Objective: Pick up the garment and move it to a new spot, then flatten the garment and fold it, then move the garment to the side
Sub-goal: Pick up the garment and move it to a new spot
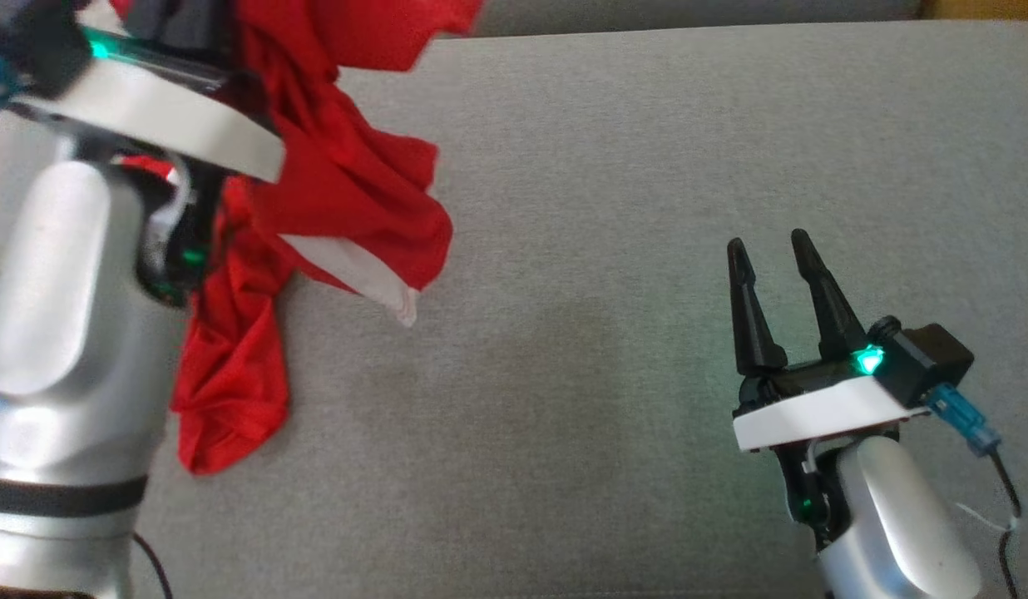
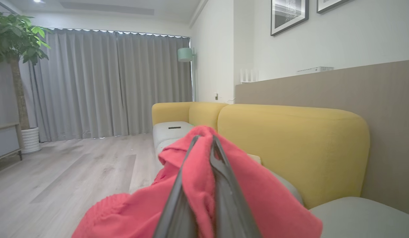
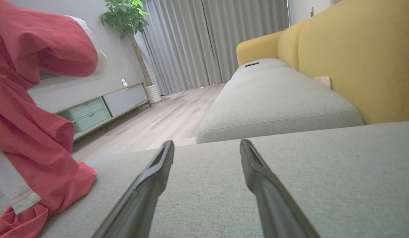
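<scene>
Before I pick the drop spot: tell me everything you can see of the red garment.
The red garment is thin, soft-looking cloth with a white band at one edge. It hangs bunched and creased from the left gripper, which is shut on a fold; its lower end rests on the grey sofa cushion.

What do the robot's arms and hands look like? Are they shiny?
Yes! The right arm is shiny, rounded silver. The right hand has two long, pointy black fingers on a white plate, a glowing green light, and a blue plug with a thin black cable. The left arm is silver too, with a black band.
</scene>
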You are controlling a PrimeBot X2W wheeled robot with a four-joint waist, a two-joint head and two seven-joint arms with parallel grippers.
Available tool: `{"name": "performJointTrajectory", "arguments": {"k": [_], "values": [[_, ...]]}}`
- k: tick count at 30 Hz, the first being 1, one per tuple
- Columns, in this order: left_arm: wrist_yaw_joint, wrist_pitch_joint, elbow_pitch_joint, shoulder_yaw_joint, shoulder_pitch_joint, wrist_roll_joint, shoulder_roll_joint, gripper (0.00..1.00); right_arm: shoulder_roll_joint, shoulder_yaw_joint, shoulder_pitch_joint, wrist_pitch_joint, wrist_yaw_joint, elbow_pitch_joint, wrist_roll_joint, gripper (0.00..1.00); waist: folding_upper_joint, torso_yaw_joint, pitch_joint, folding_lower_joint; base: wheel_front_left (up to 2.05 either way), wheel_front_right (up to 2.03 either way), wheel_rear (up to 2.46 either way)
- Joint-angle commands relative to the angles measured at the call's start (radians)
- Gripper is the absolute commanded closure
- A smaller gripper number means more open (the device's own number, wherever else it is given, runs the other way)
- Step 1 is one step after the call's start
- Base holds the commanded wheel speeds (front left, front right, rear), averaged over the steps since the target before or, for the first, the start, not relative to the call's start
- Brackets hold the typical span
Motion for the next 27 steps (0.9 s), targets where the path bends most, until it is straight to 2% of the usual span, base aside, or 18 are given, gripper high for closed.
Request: {"name": "performJointTrajectory", "arguments": {"k": [1, 8, 9, 11, 16, 20, 21, 22, 27], "values": [[0.007, 0.011, -0.053, 0.019, -0.032, -0.005, 0.01, 1.0, -0.001, 0.02, -0.022, -0.011, -0.001, -0.034, 0.011, 0.0, -0.0001, -0.021, 0.002, 0.0, 0.0, 0.0, 0.0], [0.025, 0.03, -0.079, -0.064, -0.028, -0.006, -0.095, 1.0, -0.001, 0.022, -0.052, -0.011, -0.001, -0.046, 0.025, 0.0, -0.0001, -0.128, 0.039, 0.0, 0.0, 0.0, 0.0], [0.025, 0.03, -0.079, -0.064, -0.028, -0.006, -0.095, 1.0, -0.001, 0.022, -0.052, -0.011, -0.001, -0.046, 0.025, 0.0, -0.0001, -0.128, 0.039, 0.0, 0.0, 0.0, 0.0], [0.031, 0.027, -0.065, -0.09, -0.036, 0.007, -0.119, 1.0, -0.001, 0.025, -0.063, -0.011, -0.001, -0.052, 0.032, 0.0, -0.0001, -0.17, 0.055, 0.0, 0.0, 0.0, 0.0], [0.049, 0.01, 0.007, -0.131, -0.066, 0.027, -0.171, 1.0, -0.001, 0.027, -0.081, -0.011, -0.001, -0.065, 0.051, 0.0, -0.0001, -0.273, 0.091, 0.0, 0.0, 0.0, 0.0], [0.059, -0.006, 0.131, -0.133, -0.099, 0.014, -0.193, 1.0, -0.001, 0.028, -0.092, -0.011, -0.001, -0.074, 0.061, 0.0, -0.0001, -0.342, 0.119, 0.0, 0.0, 0.0, 0.0], [0.061, -0.018, 0.166, -0.134, -0.11, 0.02, -0.194, 0.37, -0.001, 0.027, -0.095, -0.011, -0.001, -0.075, 0.065, 0.0, -0.0001, -0.355, 0.125, 0.0, 0.0, 0.0, 0.0], [0.06, -0.025, 0.205, -0.137, -0.119, 0.021, -0.197, 0.0, -0.001, 0.024, -0.097, -0.011, -0.001, -0.076, 0.067, 0.0, -0.0001, -0.363, 0.129, 0.0, 0.0, 0.0, 0.0], [0.057, -0.086, 0.357, -0.132, -0.167, 0.03, -0.201, 0.0, -0.001, 0.012, -0.095, -0.011, -0.001, -0.081, 0.068, 0.0, -0.0001, -0.363, 0.13, 0.0, 0.0, 0.0, 0.0]]}}
